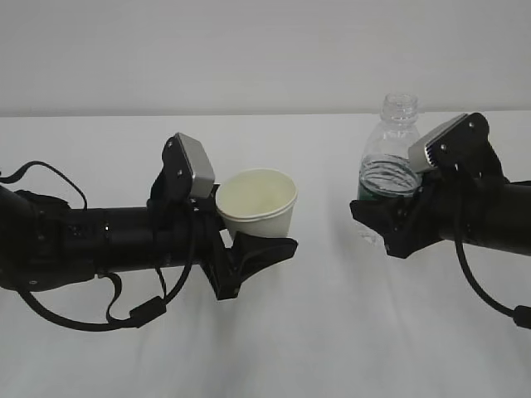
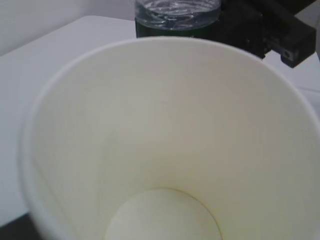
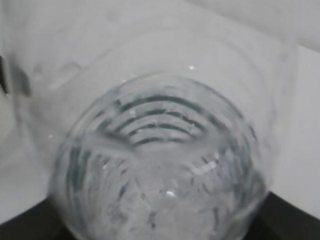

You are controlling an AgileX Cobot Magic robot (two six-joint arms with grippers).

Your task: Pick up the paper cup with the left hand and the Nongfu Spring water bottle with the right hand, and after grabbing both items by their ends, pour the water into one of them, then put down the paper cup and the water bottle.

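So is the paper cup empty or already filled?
Empty: the left wrist view looks straight into the paper cup, showing a dry cream bottom, no water.

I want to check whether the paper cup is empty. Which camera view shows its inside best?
The left wrist view: the paper cup fills it, bottom looking dry. The exterior view shows its side, rim and part of its inside wall, but not its bottom; the right wrist view shows none.

A white table fills the lower part of the exterior view, its surface plain and smooth, with soft grey shadows lying on it near the middle. Behind the table's far edge stands a pale grey wall, bare and evenly lit, meeting the table in a straight horizontal line. In the left wrist view the table shows again as a white sheet, with the wall above its far edge
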